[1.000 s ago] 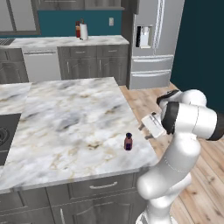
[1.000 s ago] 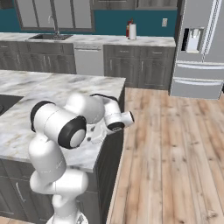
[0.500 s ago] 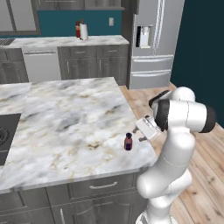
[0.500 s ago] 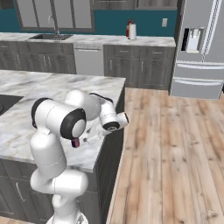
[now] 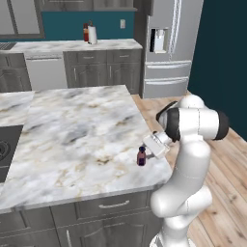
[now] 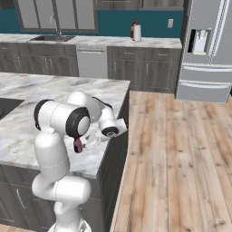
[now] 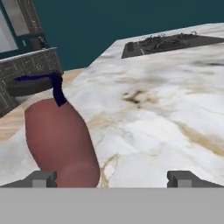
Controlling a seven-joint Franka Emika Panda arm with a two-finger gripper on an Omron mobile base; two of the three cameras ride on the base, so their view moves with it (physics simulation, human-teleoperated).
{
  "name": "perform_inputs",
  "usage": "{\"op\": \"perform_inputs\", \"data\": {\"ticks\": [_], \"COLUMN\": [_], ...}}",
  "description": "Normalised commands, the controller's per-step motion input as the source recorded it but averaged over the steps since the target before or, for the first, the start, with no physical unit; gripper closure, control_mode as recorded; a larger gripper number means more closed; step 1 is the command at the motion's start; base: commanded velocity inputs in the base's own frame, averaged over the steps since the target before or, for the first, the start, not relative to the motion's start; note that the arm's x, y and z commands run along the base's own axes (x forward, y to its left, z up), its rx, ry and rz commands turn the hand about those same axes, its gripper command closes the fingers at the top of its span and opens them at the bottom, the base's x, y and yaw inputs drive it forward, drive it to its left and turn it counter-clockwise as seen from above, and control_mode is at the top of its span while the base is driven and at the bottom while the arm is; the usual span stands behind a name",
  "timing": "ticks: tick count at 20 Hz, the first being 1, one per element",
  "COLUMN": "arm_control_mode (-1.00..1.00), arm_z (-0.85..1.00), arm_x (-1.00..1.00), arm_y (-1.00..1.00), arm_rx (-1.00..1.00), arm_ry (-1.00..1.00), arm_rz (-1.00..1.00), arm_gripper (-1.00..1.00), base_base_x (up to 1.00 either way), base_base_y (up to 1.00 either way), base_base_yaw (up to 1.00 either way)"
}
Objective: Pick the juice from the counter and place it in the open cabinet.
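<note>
The juice (image 5: 141, 156) is seen standing upright on the counter (image 5: 72, 140), close to the corner of the marble top nearest the robot. The gripper (image 7: 111, 177) is held low just beside the bottle, its jaws spread wide, nothing clamped between them. In the hand view the juice (image 7: 61, 140) looms large, just inside one fingertip (image 7: 40, 178), while the other fingertip is well clear of it. From the right base view the juice (image 6: 77, 145) is glimpsed past the robot's elbow, near the counter (image 6: 27, 113) edge. A cooktop (image 7: 170, 43) is set at the far end of the counter from the bottle.
</note>
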Motion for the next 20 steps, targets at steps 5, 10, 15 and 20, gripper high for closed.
{"op": "perform_inputs", "data": {"ticks": [5,10,15,20], "arm_control_mode": [-1.00,-1.00,-1.00,-1.00], "arm_z": [-0.12,-0.03,-0.01,-0.08], "arm_x": [0.11,0.04,-0.01,-0.18], "arm_y": [0.23,0.10,0.00,0.00], "arm_rx": [0.00,0.00,0.01,0.01], "arm_ry": [0.02,0.03,0.04,0.05], "arm_rz": [0.00,0.00,0.04,0.06], "arm_gripper": [-1.00,-1.00,-1.00,-1.00], "base_base_x": [0.00,0.00,0.00,0.00], "base_base_y": [0.00,0.00,0.00,0.00], "base_base_yaw": [0.00,0.00,0.00,0.00]}}
